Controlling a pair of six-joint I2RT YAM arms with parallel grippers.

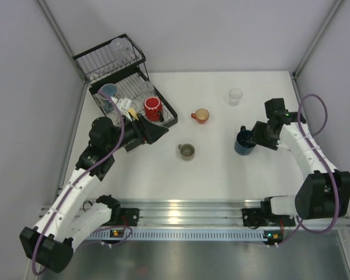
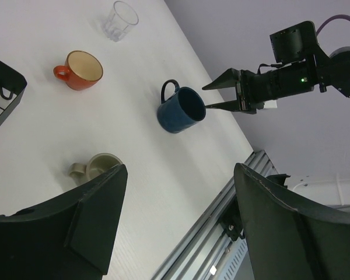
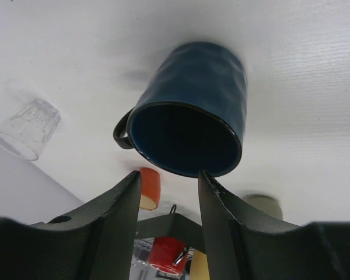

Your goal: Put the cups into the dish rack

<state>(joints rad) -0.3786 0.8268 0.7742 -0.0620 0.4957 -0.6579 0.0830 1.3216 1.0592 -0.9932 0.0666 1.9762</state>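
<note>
Surface before me: flat white table (image 1: 221, 169), matt, lightly grained.

Standing directly on it:
1. Black wire dish rack (image 1: 167, 104), in my far left corner.
2. Orange-red ceramic mug with a cream inside (image 1: 201, 115), upright, just right of the rack, handle toward it.
3. Olive-grey handled mug (image 1: 187, 151), upright, mid-table, nearer me.
4. Dark blue glazed mug (image 1: 243, 143), upright, to my right.
5. Clear plastic tumbler (image 1: 235, 96), beyond the blue mug, well apart.

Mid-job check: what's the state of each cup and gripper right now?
blue mug: upright, on table
orange-red mug: upright, on table
olive mug: upright, on table
clear tumbler: upright, on table
red mug: in dish rack
left gripper: open, empty
right gripper: open, at blue mug
</note>
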